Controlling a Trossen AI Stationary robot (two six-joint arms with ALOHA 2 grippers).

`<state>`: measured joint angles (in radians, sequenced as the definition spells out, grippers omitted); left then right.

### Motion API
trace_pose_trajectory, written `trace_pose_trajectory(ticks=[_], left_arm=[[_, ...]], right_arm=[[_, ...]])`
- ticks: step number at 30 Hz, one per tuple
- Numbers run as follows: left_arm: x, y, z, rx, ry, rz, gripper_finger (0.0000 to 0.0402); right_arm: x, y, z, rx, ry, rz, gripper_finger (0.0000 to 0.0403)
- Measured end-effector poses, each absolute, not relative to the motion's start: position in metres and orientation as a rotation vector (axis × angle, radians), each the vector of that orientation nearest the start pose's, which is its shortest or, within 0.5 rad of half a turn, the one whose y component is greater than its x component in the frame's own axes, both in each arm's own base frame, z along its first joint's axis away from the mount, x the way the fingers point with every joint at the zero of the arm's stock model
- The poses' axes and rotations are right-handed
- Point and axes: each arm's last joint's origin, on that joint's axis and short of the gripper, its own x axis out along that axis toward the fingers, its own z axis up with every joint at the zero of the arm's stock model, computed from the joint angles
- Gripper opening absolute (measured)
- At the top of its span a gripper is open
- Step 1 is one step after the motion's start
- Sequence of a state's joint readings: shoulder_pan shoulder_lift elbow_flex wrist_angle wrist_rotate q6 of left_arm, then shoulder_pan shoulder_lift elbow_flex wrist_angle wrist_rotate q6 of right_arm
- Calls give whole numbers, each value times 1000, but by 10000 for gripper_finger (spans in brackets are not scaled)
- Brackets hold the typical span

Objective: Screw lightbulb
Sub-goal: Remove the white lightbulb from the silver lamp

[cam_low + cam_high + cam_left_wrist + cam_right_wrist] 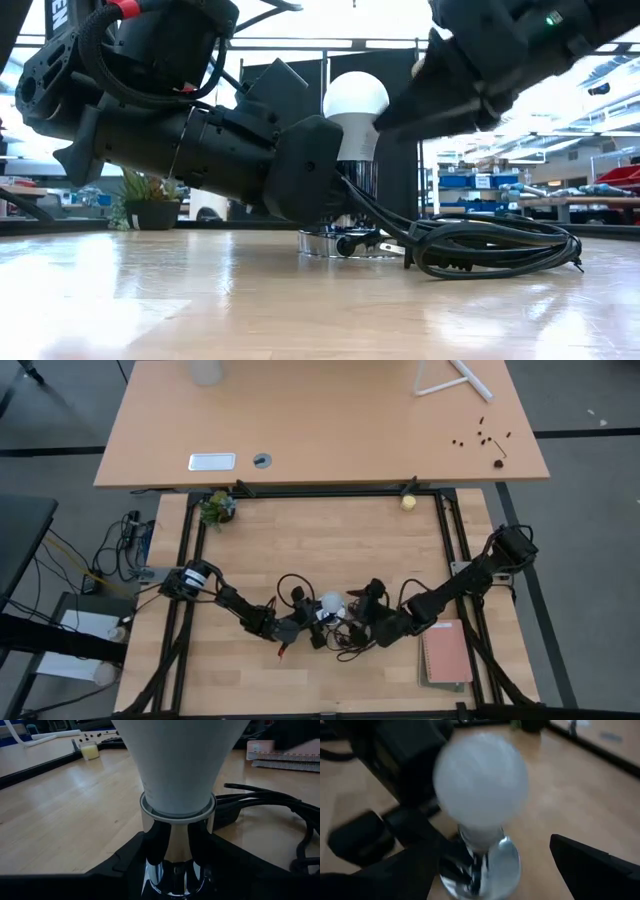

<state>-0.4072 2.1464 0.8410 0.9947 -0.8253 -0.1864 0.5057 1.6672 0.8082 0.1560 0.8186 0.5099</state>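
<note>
The white lightbulb (pixel 356 98) stands upright in the chrome socket (pixel 350 185), whose round disc base (pixel 318 243) rests on the wooden table. It also shows in the high view (pixel 331 602). My left gripper (pixel 303 622) reaches in from the table's left and is shut on the socket below the bulb. My right gripper (pixel 500 850) is open beside the bulb's globe (pixel 480 780). Its two fingers stand wide apart on either side and touch nothing that shows. My left gripper pinches the socket's chrome stem (pixel 172 845) between its two fingers, just under the bulb's white collar (pixel 177 810). The fingers (pixel 125 867) come in level from the table's left. The socket stands upright with its disc on the table.
A black cord (pixel 490 245) lies coiled on the table right of the socket. A pinkish notebook (pixel 447 655) lies at the near right. A small potted plant (pixel 216 508) and a yellowish candle in a glass sit at the far edge.
</note>
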Motion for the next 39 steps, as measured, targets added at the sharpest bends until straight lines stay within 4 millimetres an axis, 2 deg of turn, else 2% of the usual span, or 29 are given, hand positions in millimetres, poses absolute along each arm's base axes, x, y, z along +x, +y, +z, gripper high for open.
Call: trace_pose_trajectory(ticks=[7, 17, 21, 26, 29, 33, 39], left_arm=[[347, -127, 78, -5, 211, 436, 188], [347, -126, 78, -8, 208, 450, 188], [347, -126, 78, -5, 210, 443, 188], [347, -127, 78, -7, 210, 429, 188], [347, -127, 78, -7, 210, 431, 188], [347, -127, 78, -7, 209, 434, 188], [347, -127, 78, -7, 209, 435, 188]], right_arm=[[297, 127, 169, 36, 427, -402, 379], [301, 111, 165, 22, 470, -453, 379], [287, 107, 155, 23, 542, -594, 372], [261, 102, 141, 251, 609, -802, 356], [265, 116, 144, 261, 617, -681, 348], [277, 134, 156, 165, 532, -487, 346], [293, 134, 171, 48, 426, -382, 346]])
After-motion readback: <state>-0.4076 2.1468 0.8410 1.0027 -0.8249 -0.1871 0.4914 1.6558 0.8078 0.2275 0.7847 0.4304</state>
